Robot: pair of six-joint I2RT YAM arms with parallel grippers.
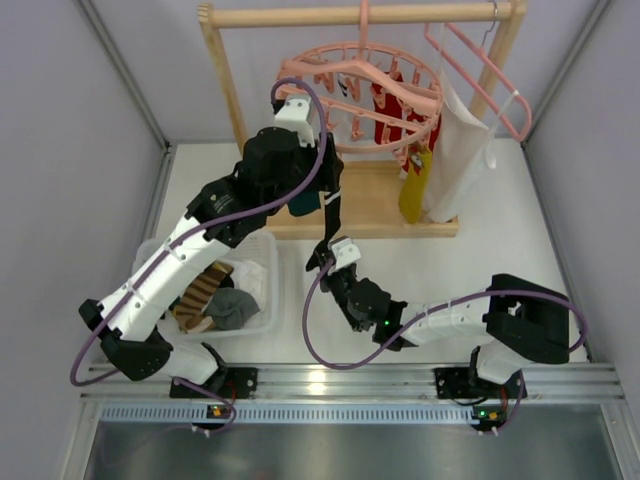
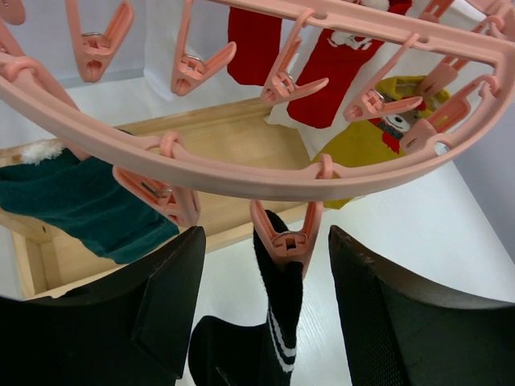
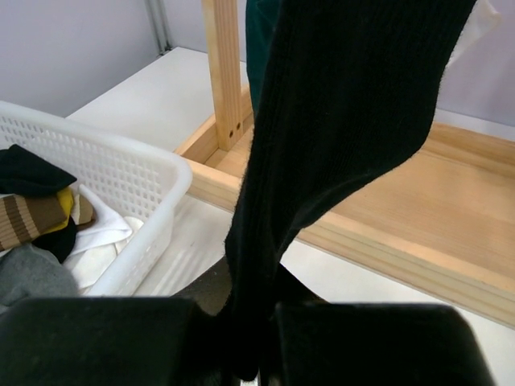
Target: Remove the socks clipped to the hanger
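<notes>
The round pink hanger (image 1: 360, 90) hangs from the wooden rack. It fills the top of the left wrist view (image 2: 241, 173). A black sock with white stripes (image 2: 286, 322) hangs from one pink clip (image 2: 282, 240). My left gripper (image 2: 265, 305) is open, its fingers (image 2: 173, 297) on either side of that clip without touching it. My right gripper (image 3: 257, 338) is shut on the lower end of the same black sock (image 3: 338, 104), below the ring (image 1: 330, 252). A dark teal sock (image 2: 80, 201), red socks (image 2: 346, 64) and a mustard yellow sock (image 2: 370, 153) stay clipped.
A white basket (image 1: 262, 262) at the left holds several loose socks; its wall shows in the right wrist view (image 3: 121, 185). The wooden rack (image 1: 230, 90) has a base board (image 3: 418, 201). A white cloth bag (image 1: 455, 160) and a plain pink hanger (image 1: 490, 75) hang at the right.
</notes>
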